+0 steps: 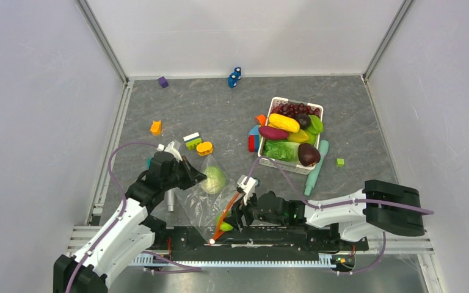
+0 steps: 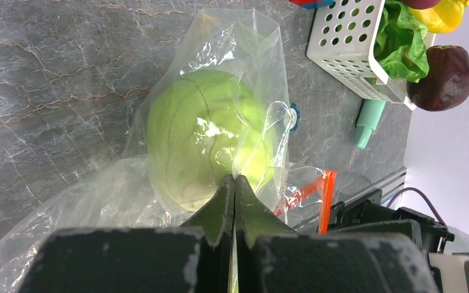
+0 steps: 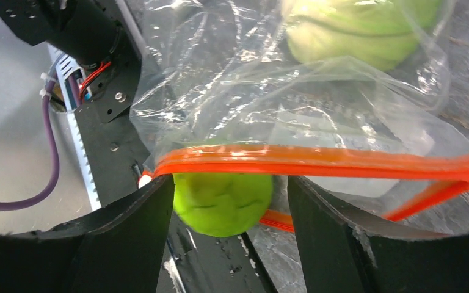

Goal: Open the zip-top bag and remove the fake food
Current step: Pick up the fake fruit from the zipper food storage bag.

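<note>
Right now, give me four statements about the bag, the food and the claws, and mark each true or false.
1. The cabbage lies inside the zip-top bag. True.
2. The left claw stands open. False: the left claw is shut on the bag.
3. The right claw is open, the round green fruit between its fingers. True.
4. The white basket is empty. False: the white basket holds toy produce.

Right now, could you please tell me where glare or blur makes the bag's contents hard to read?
Left wrist: white glare on the zip-top bag streaks across the cabbage; the left gripper hides the lower edge. Right wrist: the round green fruit inside the right gripper looks sharper than the cabbage above. Top external: even light, yet the bag barely shows.
</note>
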Controlling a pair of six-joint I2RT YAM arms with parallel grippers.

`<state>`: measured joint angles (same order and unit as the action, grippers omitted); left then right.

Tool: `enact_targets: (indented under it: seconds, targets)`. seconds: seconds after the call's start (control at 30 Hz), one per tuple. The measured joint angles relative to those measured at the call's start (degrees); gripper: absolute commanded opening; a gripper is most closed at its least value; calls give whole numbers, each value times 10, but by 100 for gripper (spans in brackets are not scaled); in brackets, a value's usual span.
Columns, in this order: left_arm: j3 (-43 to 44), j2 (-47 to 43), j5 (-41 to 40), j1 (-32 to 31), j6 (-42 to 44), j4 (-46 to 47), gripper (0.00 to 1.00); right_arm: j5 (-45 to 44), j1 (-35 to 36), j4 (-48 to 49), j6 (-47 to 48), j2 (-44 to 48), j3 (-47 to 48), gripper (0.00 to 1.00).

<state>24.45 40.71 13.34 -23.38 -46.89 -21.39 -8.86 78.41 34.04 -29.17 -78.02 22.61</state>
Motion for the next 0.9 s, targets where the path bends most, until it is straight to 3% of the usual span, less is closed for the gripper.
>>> enact_targets:
  seconds: [0.63, 0.9]
  targets:
    - [-2, 5, 0, 0, 2, 9, 2, -47, 46, -112, 49, -88, 101, 80]
    - [-2, 6, 0, 0, 7, 10, 2, -26, 54, -114, 88, -61, 88, 82]
